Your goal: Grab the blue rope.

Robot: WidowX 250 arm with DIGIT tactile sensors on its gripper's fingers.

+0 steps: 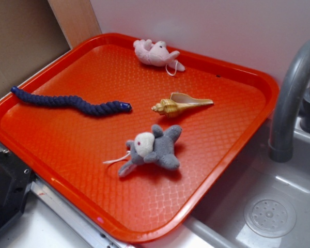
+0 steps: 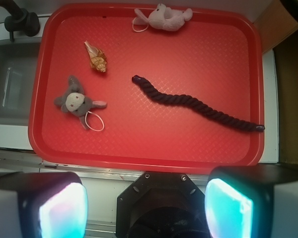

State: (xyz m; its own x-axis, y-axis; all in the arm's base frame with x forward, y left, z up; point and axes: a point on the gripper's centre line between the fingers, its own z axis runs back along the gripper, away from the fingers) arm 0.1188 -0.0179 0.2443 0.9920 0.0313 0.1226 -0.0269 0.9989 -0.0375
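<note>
Nothing of the grab is done yet: the blue rope (image 1: 72, 102) lies loose on the red tray (image 1: 232, 150), toward nine o'clock in the exterior view, its shiny cap pointing at the shell (image 1: 178, 106). In the wrist view the tool (image 2: 146, 210) hangs well back at six o'clock, jaws spread wide and empty. Approach, descent and closing all remain.

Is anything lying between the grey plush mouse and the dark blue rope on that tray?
No. Between the grey plush mouse and the dark blue twisted rope the wrist view shows only bare red plastic tray.
</note>
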